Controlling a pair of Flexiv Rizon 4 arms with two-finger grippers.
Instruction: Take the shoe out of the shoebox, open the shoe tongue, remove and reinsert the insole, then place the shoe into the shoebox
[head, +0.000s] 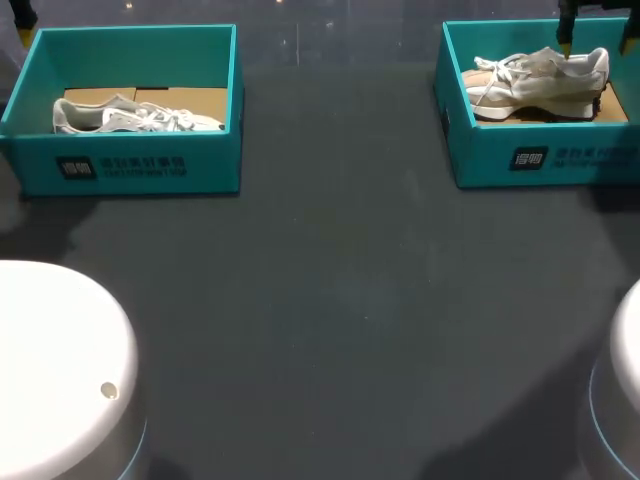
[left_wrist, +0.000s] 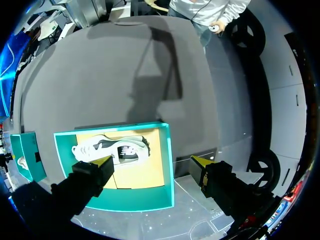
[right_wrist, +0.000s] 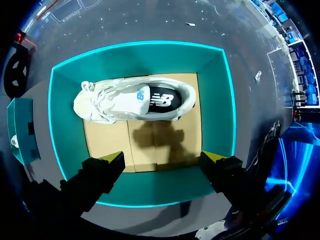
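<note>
Both wide open and empty, the right end effector (right_wrist: 162, 157) is hovering over the shoe (right_wrist: 132, 100) in the far-right shoebox (right_wrist: 218, 100), the left end effector (left_wrist: 152, 160) over the far-left shoebox (left_wrist: 168, 165); grasping mid-shoe looks safest.

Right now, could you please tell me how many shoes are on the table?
2. One shoe lies in the left box, the other shoe in the right box. Both box floors show; none seems hidden.
</note>
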